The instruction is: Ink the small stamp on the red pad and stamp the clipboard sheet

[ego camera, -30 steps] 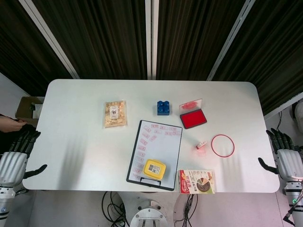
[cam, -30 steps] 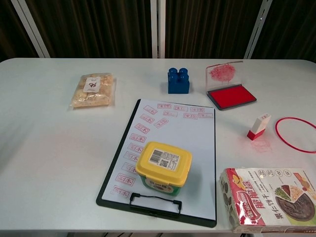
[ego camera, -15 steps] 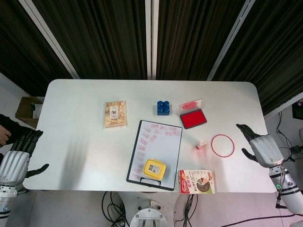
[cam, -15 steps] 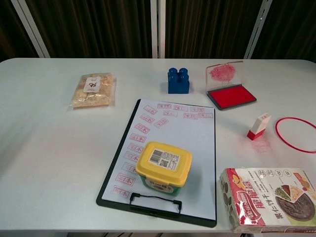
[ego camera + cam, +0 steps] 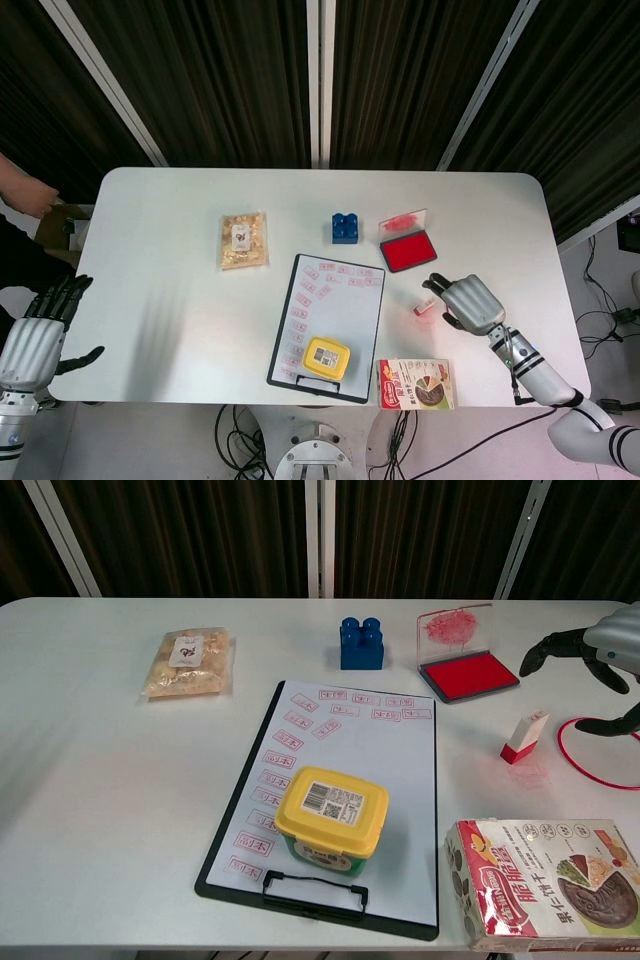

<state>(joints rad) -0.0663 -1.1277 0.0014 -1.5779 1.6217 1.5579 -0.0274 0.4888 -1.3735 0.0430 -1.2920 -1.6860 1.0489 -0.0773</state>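
One stamp [image 5: 525, 736] stands upright on the table [image 5: 100, 780], between pad [image 5: 468, 675] and red ring [image 5: 600, 752].
Right hand [image 5: 600, 660] hovers just above it, fingers apart, empty. Left hand [image 5: 35, 335] waits spread beyond the table edge; clipboard [image 5: 390, 770] lies mid-table.

table [image 5: 150, 230] | clipboard [image 5: 250, 790] | ink pad [image 5: 468, 674] | stamp [image 5: 524, 736] | block [image 5: 361, 644] | ring [image 5: 590, 770]

A: Small stamp [image 5: 524, 736]?
B: White body, red base, standing tilted, right of centre, by itself.

A: Red pad [image 5: 468, 674]?
B: Lid up, ink face exposed, upper right.

A: Clipboard sheet [image 5: 345, 780]?
B: White, on a black board, centre; red impressions along its top and left edges.
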